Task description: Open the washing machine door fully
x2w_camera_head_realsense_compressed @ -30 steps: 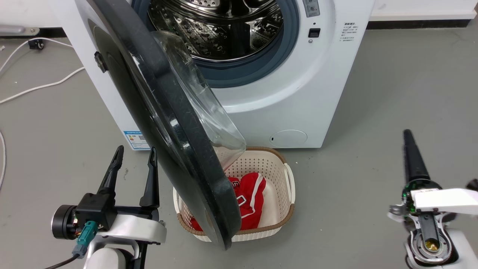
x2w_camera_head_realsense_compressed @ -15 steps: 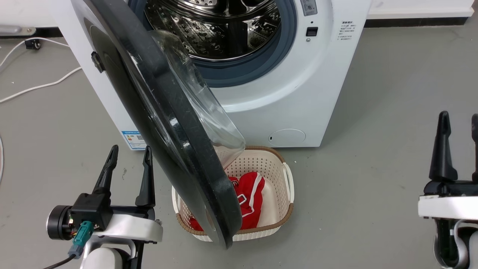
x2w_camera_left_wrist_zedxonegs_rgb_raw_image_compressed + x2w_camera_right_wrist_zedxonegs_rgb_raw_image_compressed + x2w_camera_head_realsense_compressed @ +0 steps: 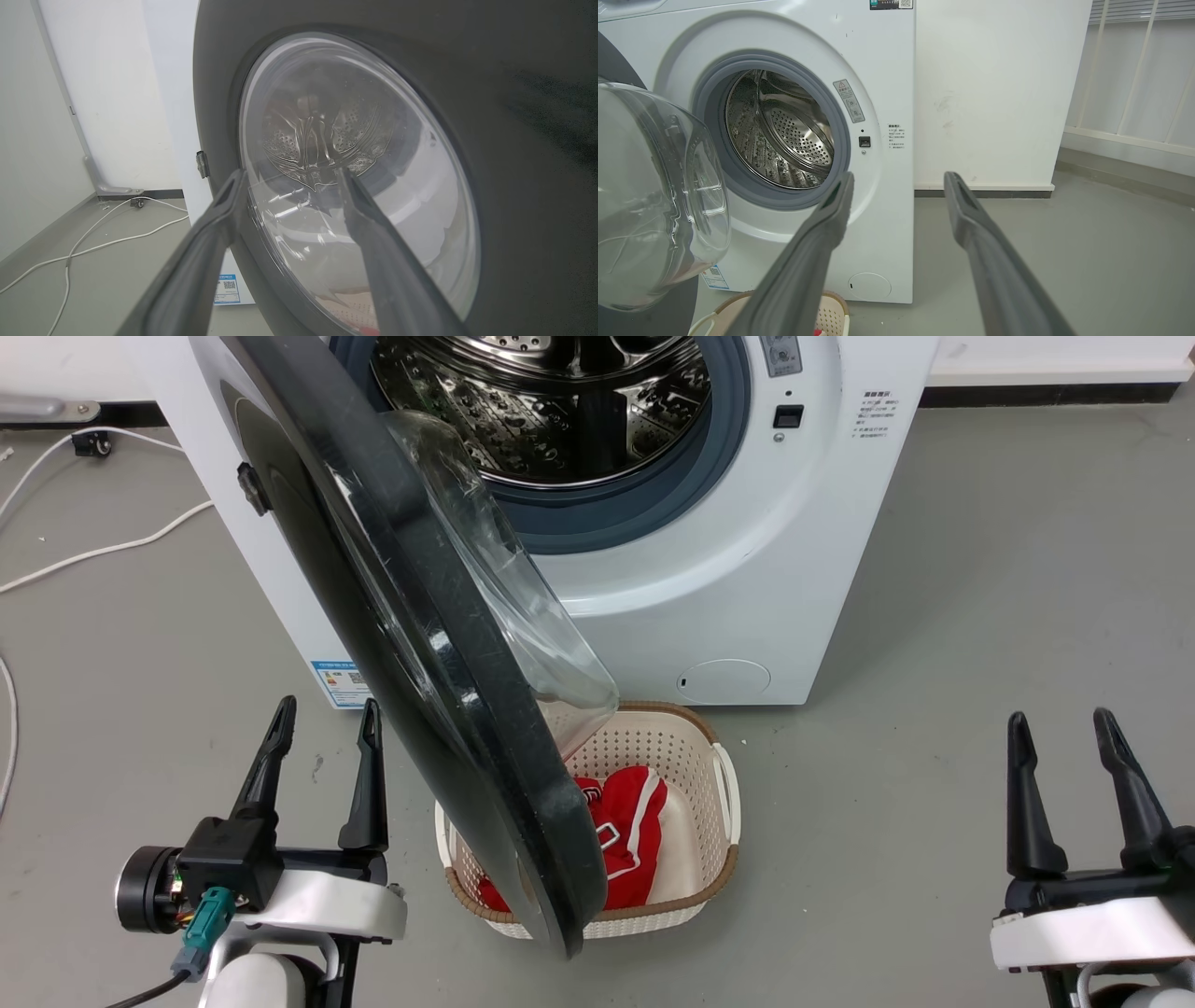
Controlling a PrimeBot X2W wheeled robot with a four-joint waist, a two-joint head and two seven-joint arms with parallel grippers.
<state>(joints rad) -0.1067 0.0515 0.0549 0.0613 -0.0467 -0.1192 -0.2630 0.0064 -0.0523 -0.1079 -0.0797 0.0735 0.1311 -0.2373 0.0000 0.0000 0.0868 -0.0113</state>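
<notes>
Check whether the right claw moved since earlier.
Yes. The right claw rolled and drew back: its tips, once level with the washing machine's round cap, now sit lower.

Door (image 3: pixel 439 644) glossy black, clear glass bowl; drum (image 3: pixel 541 401) perforated steel.

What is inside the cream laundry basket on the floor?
A red garment with white trim lies in the laundry basket; the washing machine door hides its left part.

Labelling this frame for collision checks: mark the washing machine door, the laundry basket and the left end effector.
washing machine door (image 3: pixel 420 644): head view, on its glossy black rim.
laundry basket (image 3: pixel 653 747): head view, on its bare perforated far wall.
left end effector (image 3: pixel 329 705): head view, midway between its two fingertips.
</notes>
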